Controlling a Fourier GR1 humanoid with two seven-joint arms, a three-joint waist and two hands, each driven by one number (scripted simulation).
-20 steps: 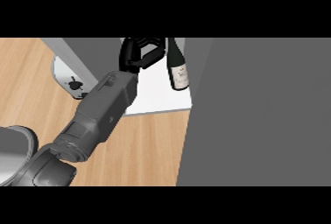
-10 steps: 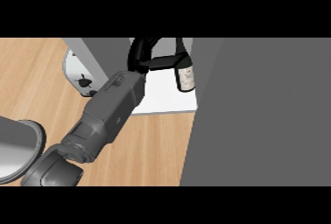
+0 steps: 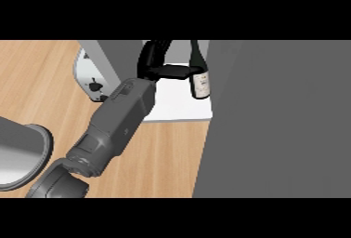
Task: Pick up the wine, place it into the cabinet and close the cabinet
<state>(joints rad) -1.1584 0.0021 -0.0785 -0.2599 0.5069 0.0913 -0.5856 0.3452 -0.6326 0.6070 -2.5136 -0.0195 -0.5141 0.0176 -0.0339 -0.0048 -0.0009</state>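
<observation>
One hand (image 3: pixel 165 69), my left, reaches for the wine bottle (image 3: pixel 199 79) at upper centre; it may knock the cabinet door (image 3: pixel 281 121) edge and tip.

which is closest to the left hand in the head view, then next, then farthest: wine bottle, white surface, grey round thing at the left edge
1. Wine bottle: at the fingertips of the left hand, just to its right.
2. White surface: the cabinet floor below the hand and bottle.
3. Grey round thing: at the view's lower left edge, beside the arm's elbow end, farthest.
</observation>
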